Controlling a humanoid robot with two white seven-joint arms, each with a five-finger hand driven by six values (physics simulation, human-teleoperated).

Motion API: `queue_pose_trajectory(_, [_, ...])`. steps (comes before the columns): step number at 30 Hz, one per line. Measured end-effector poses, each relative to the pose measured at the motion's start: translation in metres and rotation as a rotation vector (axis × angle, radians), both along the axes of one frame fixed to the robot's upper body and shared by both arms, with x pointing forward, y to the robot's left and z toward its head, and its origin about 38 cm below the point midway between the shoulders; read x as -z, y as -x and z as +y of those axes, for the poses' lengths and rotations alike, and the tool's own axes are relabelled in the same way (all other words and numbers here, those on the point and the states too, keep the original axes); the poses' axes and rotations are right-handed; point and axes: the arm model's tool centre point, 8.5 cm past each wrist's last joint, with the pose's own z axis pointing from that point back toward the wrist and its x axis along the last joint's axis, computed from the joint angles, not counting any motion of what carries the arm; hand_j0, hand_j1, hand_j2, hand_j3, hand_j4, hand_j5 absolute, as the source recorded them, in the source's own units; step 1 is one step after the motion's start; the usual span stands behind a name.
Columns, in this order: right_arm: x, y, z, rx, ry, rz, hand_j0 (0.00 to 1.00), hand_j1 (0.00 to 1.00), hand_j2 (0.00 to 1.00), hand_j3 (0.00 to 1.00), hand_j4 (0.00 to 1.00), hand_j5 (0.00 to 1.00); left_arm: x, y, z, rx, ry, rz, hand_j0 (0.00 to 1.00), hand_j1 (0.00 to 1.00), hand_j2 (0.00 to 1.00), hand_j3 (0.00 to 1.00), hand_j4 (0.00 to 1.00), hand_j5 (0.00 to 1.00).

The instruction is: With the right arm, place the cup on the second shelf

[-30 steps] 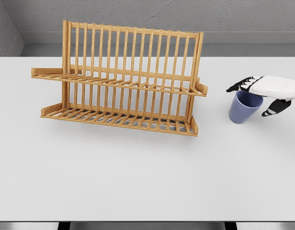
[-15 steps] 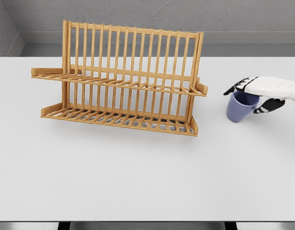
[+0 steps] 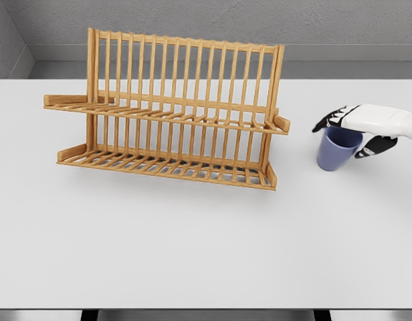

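- Worktop (image 3: 192, 254): white, flat. Its near edge runs along the bottom of the view; the broad stretch between that edge and the rack is bare and open.
- Rack (image 3: 169, 114): wooden, slatted, two tiers, standing upright on the worktop left of centre. This is the landmark for the entries below.
- Lower shelf (image 3: 166, 167): slatted tray at the rack's foot, with short raised end stops at its left and right ends. Nothing lies on it.
- Second shelf (image 3: 166, 114): the upper slatted tray, about halfway up the rack, jutting toward the viewer, with an end stop at each end. Nothing lies on it.
- Cup (image 3: 338, 150): blue, mouth up, tilted slightly, to the right of the rack and apart from its right end stop, at a height between the two shelves. Whether its base touches the worktop cannot be told. A strip of open worktop lies between cup and rack.
- Right hand (image 3: 356, 130): white with dark fingers, its arm coming in from the right edge. It sits over the cup's rim, dark fingers (image 3: 330, 120) reaching across the mouth toward the rack, thumb down the cup's far-right side; closed around the cup.
- Behind the rack: a further band of worktop, then its far edge, then a grey wall (image 3: 259, 20).
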Motion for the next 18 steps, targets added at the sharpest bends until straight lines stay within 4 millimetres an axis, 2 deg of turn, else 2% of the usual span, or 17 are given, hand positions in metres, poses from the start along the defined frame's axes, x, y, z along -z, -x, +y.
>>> queue_pose_trajectory(18, [0.0049,-0.0018,-0.0066,0.022,0.004,0.015,1.00,1.00,1.00,1.00,1.00,1.00,0.0000,0.0000,0.0000,0.000,0.000,0.000,1.00,1.00,1.00,1.00,1.00,1.00])
